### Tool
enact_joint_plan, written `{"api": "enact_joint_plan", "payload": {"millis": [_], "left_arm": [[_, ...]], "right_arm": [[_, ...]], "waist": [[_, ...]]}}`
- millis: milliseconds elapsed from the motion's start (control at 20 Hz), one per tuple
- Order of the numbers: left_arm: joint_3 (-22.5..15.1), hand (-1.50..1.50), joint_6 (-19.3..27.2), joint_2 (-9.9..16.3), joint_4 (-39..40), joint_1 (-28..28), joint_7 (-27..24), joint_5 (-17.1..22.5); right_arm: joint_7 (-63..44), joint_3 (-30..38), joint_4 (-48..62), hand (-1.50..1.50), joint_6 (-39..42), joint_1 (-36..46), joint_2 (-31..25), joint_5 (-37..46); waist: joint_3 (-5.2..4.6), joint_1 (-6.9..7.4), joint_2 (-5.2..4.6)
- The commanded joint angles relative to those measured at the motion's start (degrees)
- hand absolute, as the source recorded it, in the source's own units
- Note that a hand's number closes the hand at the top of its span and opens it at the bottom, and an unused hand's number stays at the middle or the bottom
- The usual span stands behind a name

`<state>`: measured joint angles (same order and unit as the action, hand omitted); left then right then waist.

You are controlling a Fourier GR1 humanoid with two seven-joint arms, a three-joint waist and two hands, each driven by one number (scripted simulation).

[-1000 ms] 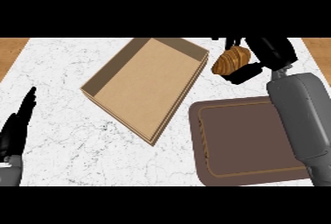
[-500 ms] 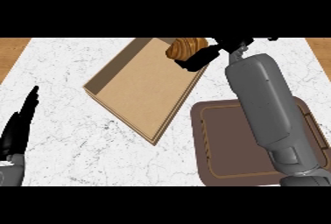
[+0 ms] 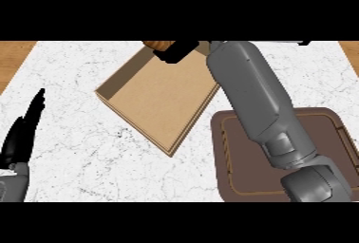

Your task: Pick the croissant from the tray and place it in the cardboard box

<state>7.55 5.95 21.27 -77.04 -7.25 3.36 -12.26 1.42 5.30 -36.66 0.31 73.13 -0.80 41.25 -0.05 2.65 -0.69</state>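
Our right hand [image 3: 181,50] is curled round the croissant [image 3: 158,44], a brown ridged sliver at the cardboard box's [image 3: 161,97] far edge; our forearm crosses the brown tray [image 3: 336,142]; our left hand [image 3: 24,130] rests with straight fingers on the marble counter [image 3: 77,156].

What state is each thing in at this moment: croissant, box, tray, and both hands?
croissant: held by the right hand at the box's far end, mostly hidden, not yet set down.
cardboard box: open-topped, nothing lying on its visible floor.
tray: on the counter, partly covered by the right forearm, no croissant on it.
right hand: curled round the croissant.
left hand: open, fingers straight, resting at the left edge.
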Motion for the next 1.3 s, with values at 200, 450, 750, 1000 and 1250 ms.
{"api": "enact_joint_plan", "payload": {"millis": [200, 450, 750, 1000, 1250], "left_arm": [[-0.76, 0.0, -2.1, 0.2, 0.47, -3.73, 2.23, 0.06], [-1.34, 0.0, -1.43, -0.46, 1.08, -4.06, 0.81, -0.85], [-3.67, 0.0, -1.28, -2.35, 1.08, -4.72, 0.75, -2.08], [-2.56, 0.0, -1.14, -1.48, 3.28, -5.86, -0.65, -2.15], [-3.21, 0.0, 0.46, -2.99, 2.0, -6.48, 0.94, -2.95]], "right_arm": [[-0.87, -1.69, 16.51, 1.5, -6.61, 9.58, 0.79, -4.0], [-2.12, -3.23, 22.23, 1.5, -13.76, 8.95, 0.8, -3.31], [-3.71, -1.22, 26.89, -1.5, -10.93, 9.72, 0.8, -9.59], [2.45, 0.49, 26.36, -1.5, -13.78, 8.86, 0.8, -11.48], [8.84, 3.29, 24.57, -1.5, -19.58, 7.75, 0.8, -15.73]], "waist": [[-0.04, 2.15, -0.7], [-0.08, 3.43, -1.2], [-0.07, 5.31, -1.44], [-0.05, 5.21, -1.95], [0.04, 5.12, -1.48]]}}
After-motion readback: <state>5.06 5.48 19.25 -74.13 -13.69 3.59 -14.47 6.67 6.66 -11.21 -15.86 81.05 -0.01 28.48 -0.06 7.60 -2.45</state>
